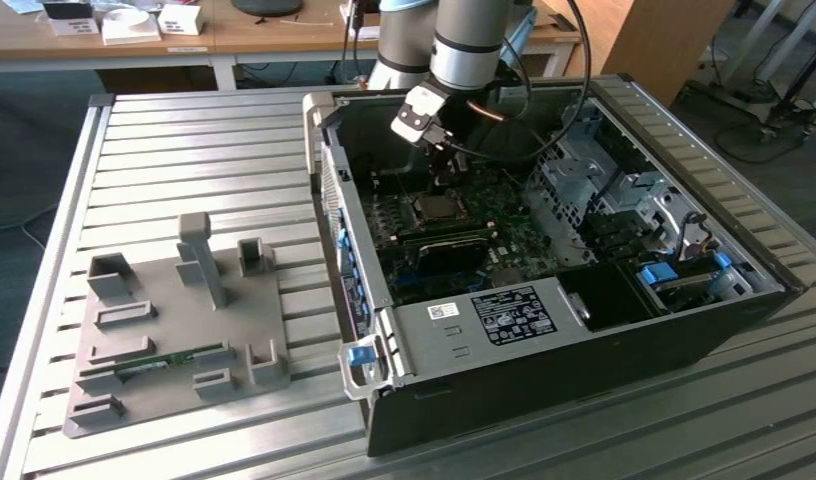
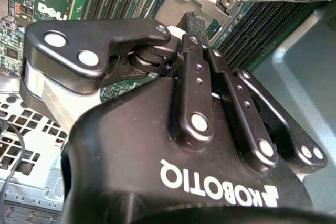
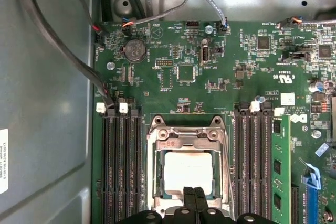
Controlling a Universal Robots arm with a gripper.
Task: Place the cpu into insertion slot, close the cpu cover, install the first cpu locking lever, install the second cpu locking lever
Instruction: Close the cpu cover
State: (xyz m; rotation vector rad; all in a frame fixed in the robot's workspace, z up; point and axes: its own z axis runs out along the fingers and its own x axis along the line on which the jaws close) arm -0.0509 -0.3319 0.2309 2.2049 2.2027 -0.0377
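The cpu lies within the cpu cover window, just beyond the claw; the claw is pressed together, holding nothing.

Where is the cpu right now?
In the first wrist view the cpu lies in the insertion slot, framed by the cpu cover, between the memory slots, with the gripper at its edge.

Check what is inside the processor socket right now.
The silver-topped chip lies there, framed by the metal cover. The end effector overlaps one edge of the chip, so that strip and the contacts beneath the chip cannot be seen.
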